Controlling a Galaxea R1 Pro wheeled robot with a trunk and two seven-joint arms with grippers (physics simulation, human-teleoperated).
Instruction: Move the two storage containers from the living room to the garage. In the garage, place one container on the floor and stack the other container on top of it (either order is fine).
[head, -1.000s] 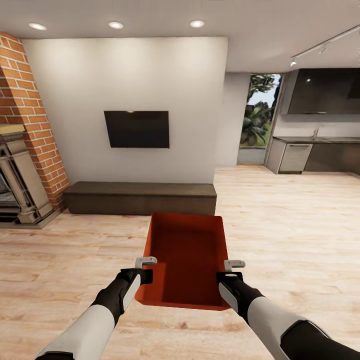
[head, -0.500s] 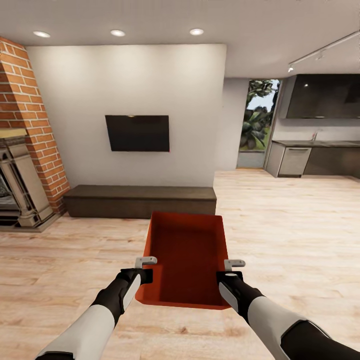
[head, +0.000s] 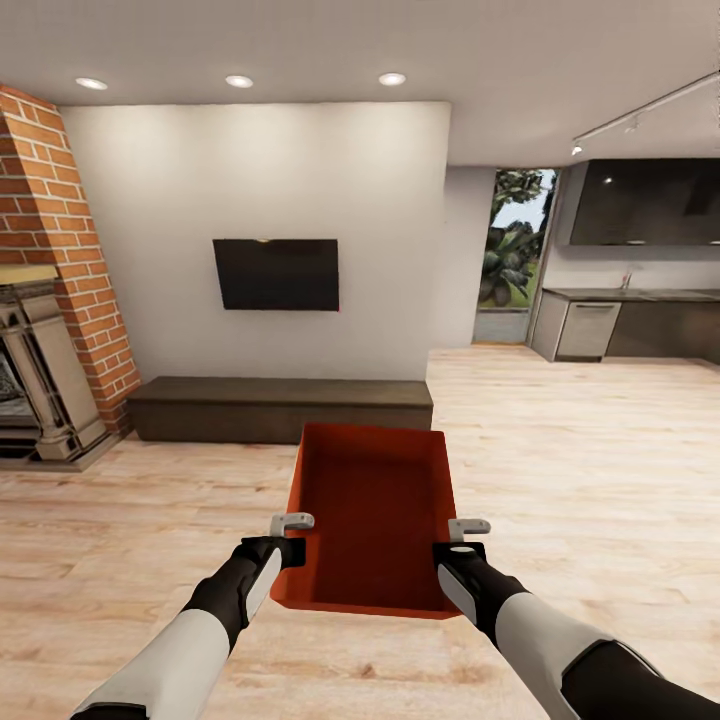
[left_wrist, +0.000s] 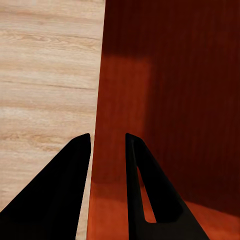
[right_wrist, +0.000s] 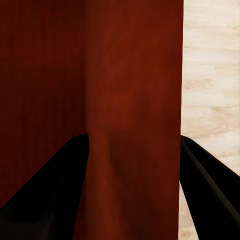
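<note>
The storage container (head: 370, 520) hangs above the living room's wood floor (head: 590, 480), carried between both arms; the left hand (head: 290, 540) pinches its left wall. The right hand (head: 462, 545) straddles the right wall, fingers clamped on it.

My two dark fingers (right_wrist: 45, 190) sit on both sides of the red box (right_wrist: 132, 115) wall, above the wood floor (right_wrist: 210, 85).

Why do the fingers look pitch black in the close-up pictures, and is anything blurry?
Left wrist view: the fingers are unlit silhouettes against the storage container, with a shadow band across its wall. Right wrist view: same dark fingers. Head view: sharp, evenly lit by ceiling spotlights.
</note>
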